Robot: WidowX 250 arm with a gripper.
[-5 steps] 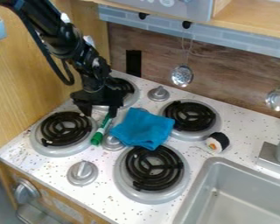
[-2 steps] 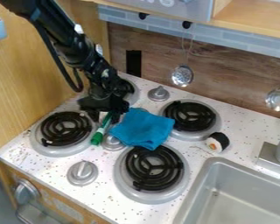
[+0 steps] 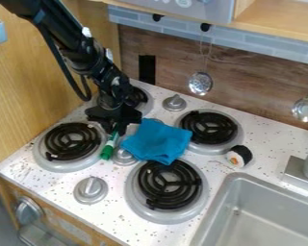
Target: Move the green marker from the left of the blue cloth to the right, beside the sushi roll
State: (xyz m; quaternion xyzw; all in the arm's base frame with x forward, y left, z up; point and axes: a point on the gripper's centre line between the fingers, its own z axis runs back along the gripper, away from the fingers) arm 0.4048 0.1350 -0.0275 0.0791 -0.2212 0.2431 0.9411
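The gripper (image 3: 115,129) is low over the left side of the stove, between the left front burner and the blue cloth. Its fingers are closed around the upper end of a green and white marker (image 3: 109,145), whose green capped end points toward the front. That marker lies slantwise beside a metal knob. Just right of it, the crumpled blue cloth (image 3: 158,141) lies between burners and partly covers the knob. A sushi roll toy (image 3: 239,156) rests on the counter by the right rear burner.
Black coil burners (image 3: 71,141) and knobs (image 3: 90,190) stand up from the white stove top (image 3: 111,218). A grey sink (image 3: 266,216) is at the lower right, with a faucet base (image 3: 301,175) behind it. Metal ladles (image 3: 200,83) hang at the back wall.
The gripper has moved right and slightly down toward the marker, and its fingers have come together around the upper end. The marker has barely shifted; cloth and sushi toy stay put.
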